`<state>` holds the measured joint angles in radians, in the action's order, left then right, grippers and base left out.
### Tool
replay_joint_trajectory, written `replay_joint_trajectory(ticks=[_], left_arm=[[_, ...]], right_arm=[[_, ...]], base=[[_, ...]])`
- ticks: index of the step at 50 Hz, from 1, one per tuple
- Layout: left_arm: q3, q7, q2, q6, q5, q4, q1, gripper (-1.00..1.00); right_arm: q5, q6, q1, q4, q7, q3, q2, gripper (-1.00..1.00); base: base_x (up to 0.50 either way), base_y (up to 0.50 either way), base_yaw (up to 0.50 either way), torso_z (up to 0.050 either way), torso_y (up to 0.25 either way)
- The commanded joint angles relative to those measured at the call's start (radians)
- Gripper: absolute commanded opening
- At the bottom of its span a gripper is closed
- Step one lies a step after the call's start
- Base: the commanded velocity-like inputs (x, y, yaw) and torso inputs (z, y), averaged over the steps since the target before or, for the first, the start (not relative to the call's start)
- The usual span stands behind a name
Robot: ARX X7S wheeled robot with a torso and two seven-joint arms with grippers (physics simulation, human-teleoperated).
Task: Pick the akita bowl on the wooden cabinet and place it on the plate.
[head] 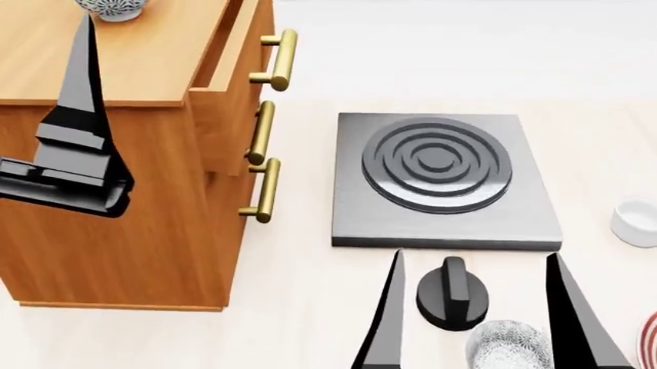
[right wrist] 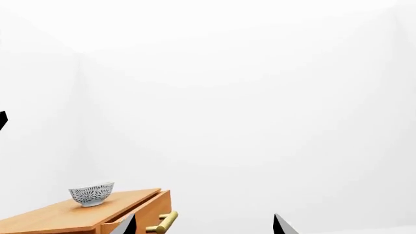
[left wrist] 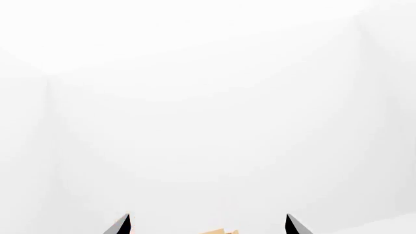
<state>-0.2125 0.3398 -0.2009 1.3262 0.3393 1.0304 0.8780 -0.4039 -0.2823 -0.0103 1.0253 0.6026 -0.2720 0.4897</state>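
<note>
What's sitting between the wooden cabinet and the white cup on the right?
In the head view, the stove burner plate lies between the wooden cabinet and the white cup.

orange-brown wooden cabinet (head: pixel 123 154) fills 9 to 11 o'clock of head view; patterned akita bowl (head: pixel 113 8) on top at 11, open air above. top drawer ajar, brass bar handles (head: pixel 275 60) jut toward 3. grey square hotplate (head: pixel 441 178) at centre, black knob (head: pixel 453 292) at 5; bare counter between.

I see bare white walls (right wrist: pixel 260 97) meeting at soft corners, a pale cream tabletop (head: pixel 431 46), a grey single-ring hob (head: pixel 441 178) with black knob (head: pixel 453 294), even shadowless light
</note>
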Motion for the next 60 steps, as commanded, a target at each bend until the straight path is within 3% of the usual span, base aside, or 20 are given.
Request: replay_joint_trajectory(ticks=[1,11,45,53,60], left_arm=[[0.003,0.069,-0.021,0.014,0.099,0.014,0.025,1.0],[-0.004,0.142,-0.054,-0.011,0.187,0.009,0.024,1.0],[-0.01,0.225,-0.094,-0.044,0.294,-0.01,0.041,1.0],[0.025,0.265,-0.076,0.034,0.373,0.006,0.109,1.0],[0.085,0.297,-0.018,0.178,0.459,-0.022,0.252,1.0]], right_arm=[[-0.004,-0.001,0.008,0.003,0.019,-0.014,0.016,1.0],[-0.007,0.002,0.014,0.0,0.036,-0.026,0.028,1.0],[-0.011,0.038,0.026,-0.011,0.076,-0.06,0.064,1.0],[-0.016,0.047,0.025,-0.01,0.082,-0.064,0.073,1.0],[-0.02,0.051,0.027,-0.01,0.088,-0.069,0.08,1.0]], base=[[0.29,0.0,0.0,0.0,0.0],[0.23,0.0,0.0,0.0,0.0],[0.19,0.0,0.0,0.0,0.0],[0.0,0.0,0.0,0.0,0.0],[0.0,0.0,0.0,0.0,0.0]])
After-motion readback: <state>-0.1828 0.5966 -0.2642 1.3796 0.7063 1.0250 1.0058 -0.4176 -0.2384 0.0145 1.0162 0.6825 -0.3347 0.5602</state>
